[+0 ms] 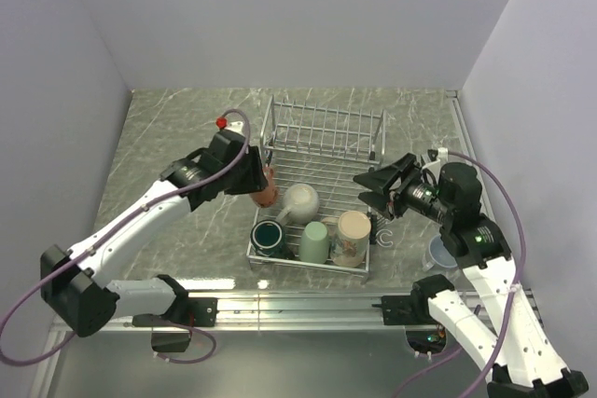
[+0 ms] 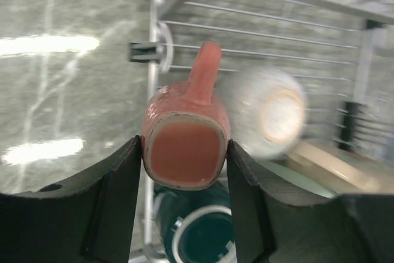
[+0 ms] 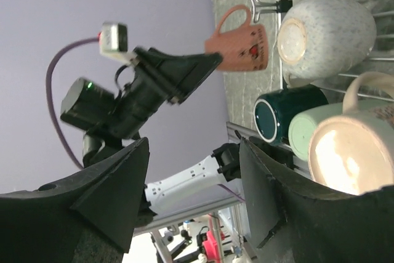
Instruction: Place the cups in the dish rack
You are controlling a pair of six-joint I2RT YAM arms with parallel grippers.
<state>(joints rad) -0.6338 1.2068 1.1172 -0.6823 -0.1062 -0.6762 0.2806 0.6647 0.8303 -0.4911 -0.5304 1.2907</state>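
Closest to the left wrist lens, the black fingers (image 2: 114, 201) of the left gripper (image 2: 184, 149) are clamped on the salmon-red mug (image 2: 184, 158), one on each flank of its body, with the unglazed foot ring facing back at the camera. The mug's long axis therefore runs straight out along the fingers, mouth pointing away from the wrist. Its handle stands clear of both fingers, toward the top of that view. From above, this mug hangs at the left rail of the dish rack (image 1: 322, 128), and whether it touches the wire cannot be told. It sits just beside the cream-white mug (image 1: 300, 202), which stands upside down on the grid. The dark teal mug (image 1: 270, 237), light green mug (image 1: 314, 242) and tan mug (image 1: 353, 238) fill the front row, so the open wire lies farther back, between the cream-white mug and the upright slotted section. Judging by that, the move ahead turns on carrying the held mug inward past the rail and into that rear gap without knocking its cream-white neighbour. At the rack's right side the right gripper (image 1: 366, 190) has its fingers spread with nothing between them. The pale blue mug (image 1: 438, 253) stands outside the rack on the bench (image 1: 168, 128), partly hidden by the right arm, which is much the nearer to it.
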